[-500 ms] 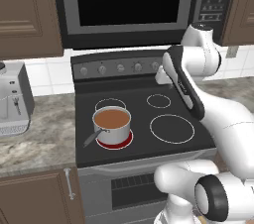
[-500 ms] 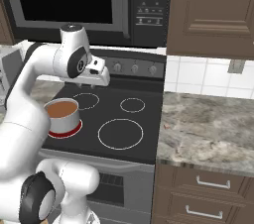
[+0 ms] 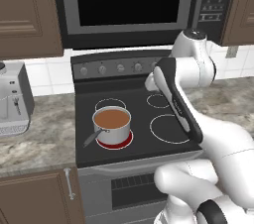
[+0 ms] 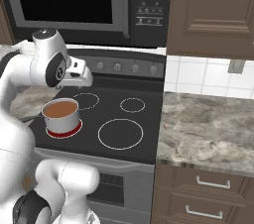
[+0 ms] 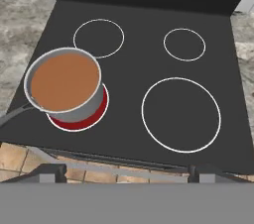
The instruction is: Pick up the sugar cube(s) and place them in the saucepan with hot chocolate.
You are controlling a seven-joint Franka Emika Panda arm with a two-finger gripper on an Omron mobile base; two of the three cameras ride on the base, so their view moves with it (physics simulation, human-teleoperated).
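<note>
The saucepan (image 3: pixel 112 125) (image 4: pixel 61 116) (image 5: pixel 64 86) is a small shiny steel pan standing on the glowing red front-left burner (image 5: pixel 94 114). Its thin grey handle (image 3: pixel 92 138) points left and slightly toward the stove front. Hot chocolate (image 5: pixel 64 79) fills it as a flat reddish-brown disc. My gripper (image 5: pixel 128 173) (image 4: pixel 82 77) hangs high over the stove's middle, to the right of the pan and above it. It is open, with nothing between the widely spread fingertips (image 5: pixel 52 171).
The black cooktop (image 5: pixel 149 69) has three unlit burner rings. A microwave (image 3: pixel 124 0) hangs close above the stove. A coffee machine (image 3: pixel 12 99) stands on the left counter. Speckled stone counter (image 4: pixel 208 129) runs to the right, with cabinets overhead.
The arm's upper joint and the hand have swung a little to the left, toward the saucepan side. The saucepan has stayed put.
</note>
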